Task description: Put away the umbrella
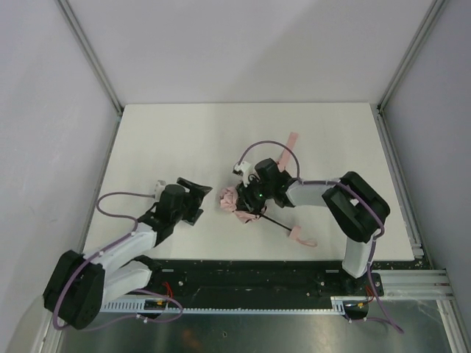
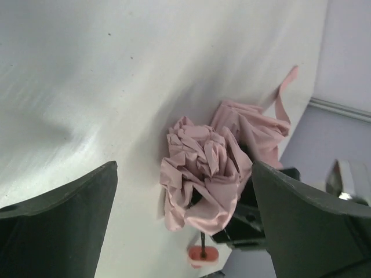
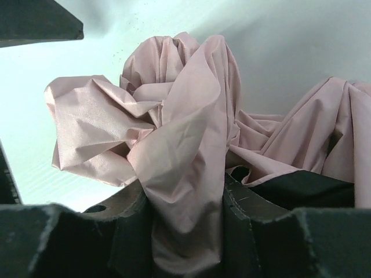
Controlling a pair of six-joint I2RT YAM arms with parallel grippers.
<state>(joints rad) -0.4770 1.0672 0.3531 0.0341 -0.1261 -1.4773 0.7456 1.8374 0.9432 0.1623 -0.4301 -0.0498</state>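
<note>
Inspecting the umbrella (image 1: 237, 200) first, I find it lying on the white desk (image 1: 176, 132), roughly at mid-width and in the nearer half. Its pale pink canopy (image 2: 203, 174) is collapsed into a crumpled, unfolded bunch. A thin black shaft (image 1: 274, 223) runs from the bunch toward the near right and ends at a small pink handle (image 1: 298, 237) with a loop beside it. A narrow pink strap (image 1: 292, 140) trails out toward the far side.

The right hand (image 1: 249, 200) is down on the right side of the bunch. From its wrist camera I see a fold of the pink fabric (image 3: 185, 191) pinched between the two dark fingers (image 3: 261, 226), so this hand is closed and holding the canopy cloth. The rest of the fabric billows up above the grip.

The left hand (image 1: 204, 200) sits just to the left of the bunch, low over the desk. Its wrist view shows both fingers (image 2: 64, 220) spread wide, with the crumpled canopy ahead of them and bare desk between. I see no contact; this hand is wide apart and holds nothing.

Both arms reach inward from their bases at the near edge, and the two hands face each other across the canopy. Grey walls (image 1: 44, 88) enclose the desk on three sides.
</note>
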